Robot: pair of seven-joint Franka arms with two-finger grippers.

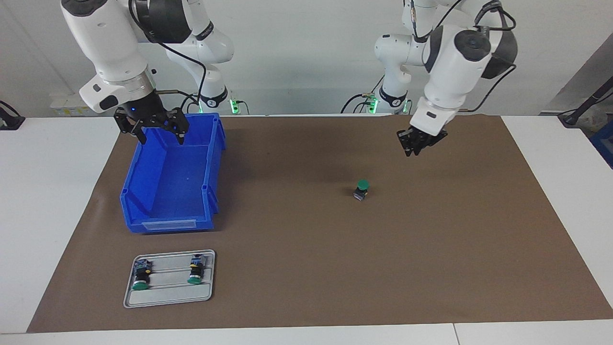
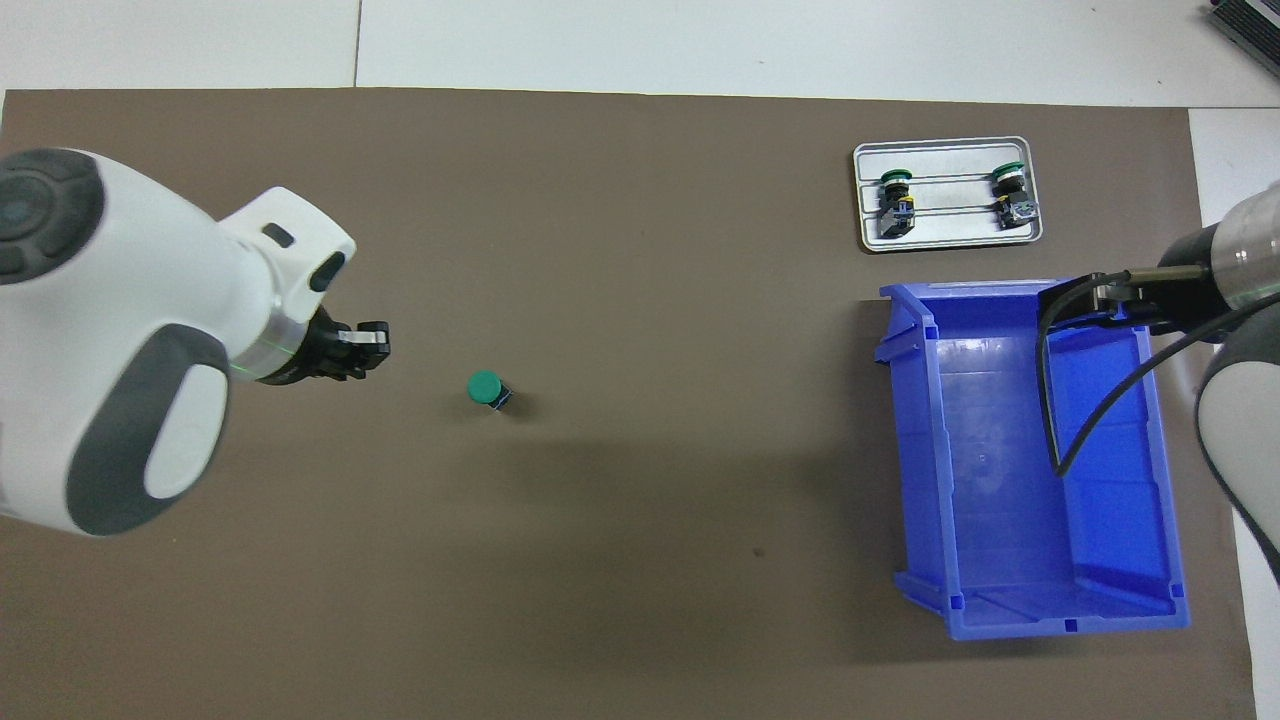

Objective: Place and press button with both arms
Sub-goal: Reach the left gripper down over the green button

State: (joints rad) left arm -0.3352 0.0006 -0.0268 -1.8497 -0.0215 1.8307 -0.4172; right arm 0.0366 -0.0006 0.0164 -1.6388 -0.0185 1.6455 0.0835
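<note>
While wide bare brown mat (image 1: 306, 268) is stretching across the white tabletop (image 1: 57, 191), the green-capped push button (image 1: 362, 189) is standing upright mid-mat. The left claw (image 1: 417, 143) is hovering partly open near it, apart. The right claw (image 1: 157, 125) is hanging released over the blue plastic bin (image 1: 167, 201); overhead, its fingers are staying hidden.

The bin (image 1: 172, 182) looks like glossy blue plastic, standing on a matt brown mat (image 1: 335, 268). The small tray (image 1: 170, 278) looks like smooth grey metal; the arms' shells (image 1: 448, 67) are shiny white.
</note>
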